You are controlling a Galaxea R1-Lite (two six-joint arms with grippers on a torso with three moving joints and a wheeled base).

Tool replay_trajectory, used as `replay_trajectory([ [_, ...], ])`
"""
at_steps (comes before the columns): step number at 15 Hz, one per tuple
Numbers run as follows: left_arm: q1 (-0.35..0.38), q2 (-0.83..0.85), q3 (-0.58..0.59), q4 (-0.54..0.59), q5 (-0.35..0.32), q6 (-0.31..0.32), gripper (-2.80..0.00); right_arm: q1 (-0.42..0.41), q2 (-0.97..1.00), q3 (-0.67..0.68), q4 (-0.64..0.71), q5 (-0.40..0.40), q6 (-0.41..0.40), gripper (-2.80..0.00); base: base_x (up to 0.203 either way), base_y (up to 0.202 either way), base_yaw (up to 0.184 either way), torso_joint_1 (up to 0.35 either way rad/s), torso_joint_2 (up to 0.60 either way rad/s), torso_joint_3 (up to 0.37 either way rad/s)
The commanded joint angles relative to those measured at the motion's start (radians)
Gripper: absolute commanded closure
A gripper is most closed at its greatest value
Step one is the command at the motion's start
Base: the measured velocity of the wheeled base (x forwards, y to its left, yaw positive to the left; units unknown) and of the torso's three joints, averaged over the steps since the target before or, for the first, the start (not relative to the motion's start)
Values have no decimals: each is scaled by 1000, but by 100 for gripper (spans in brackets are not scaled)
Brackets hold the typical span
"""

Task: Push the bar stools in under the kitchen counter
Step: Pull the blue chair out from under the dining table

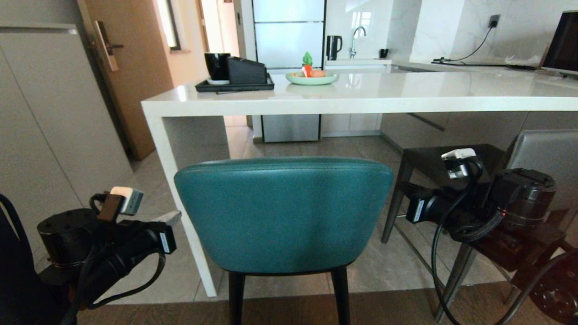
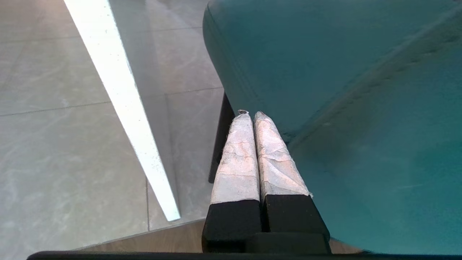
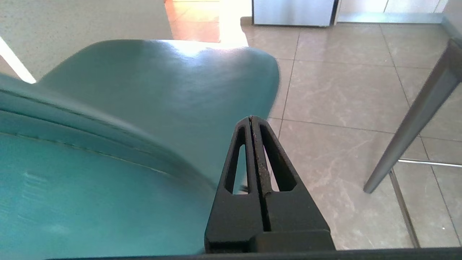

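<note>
The teal bar stool (image 1: 283,214) stands right in front of me, its curved back facing me and its seat partly under the white kitchen counter (image 1: 361,97). The grey bar stool (image 1: 544,155) stands to its right, partly behind my right arm (image 1: 496,203). My left gripper (image 2: 251,113) is shut with nothing in it, its taped fingers (image 2: 236,155) lying along the left edge of the teal stool's (image 2: 325,72) back. On the back's right edge my right gripper (image 3: 251,118) is also shut, close beside the teal stool (image 3: 144,101).
The counter's white side panel (image 1: 180,203) stands just left of the teal stool, near my left arm (image 1: 90,243). A grey stool leg (image 3: 415,122) slants close to my right gripper. A black tray (image 1: 235,85) and a green plate (image 1: 311,78) sit on the counter. Cabinets (image 1: 45,135) line the left.
</note>
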Motion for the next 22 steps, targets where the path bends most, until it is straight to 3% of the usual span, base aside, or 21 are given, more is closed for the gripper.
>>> replay_trajectory([
  [1,58,25,-8,-5,-54,-1,0,-69,-18,19,-8,42,1,0,0,0,0,0,0,0],
  [5,63,122,-114,-5,-51,-2,0,-97,85,-17,-20,32,-2,0,0,0,0,0,0,0],
  [9,43,235,-324,-5,78,0,0,-96,211,-138,-84,-77,-2,0,0,0,0,0,0,0],
  [13,30,322,-463,-5,101,4,0,-84,248,-191,-87,-90,-4,0,0,0,0,0,0,0],
  [17,11,358,-516,-5,101,6,0,-56,299,-236,-85,-97,-6,0,0,0,0,0,0,0],
  [22,-34,328,-486,-5,104,6,0,58,385,-344,-80,-208,-10,0,0,0,0,0,0,0],
])
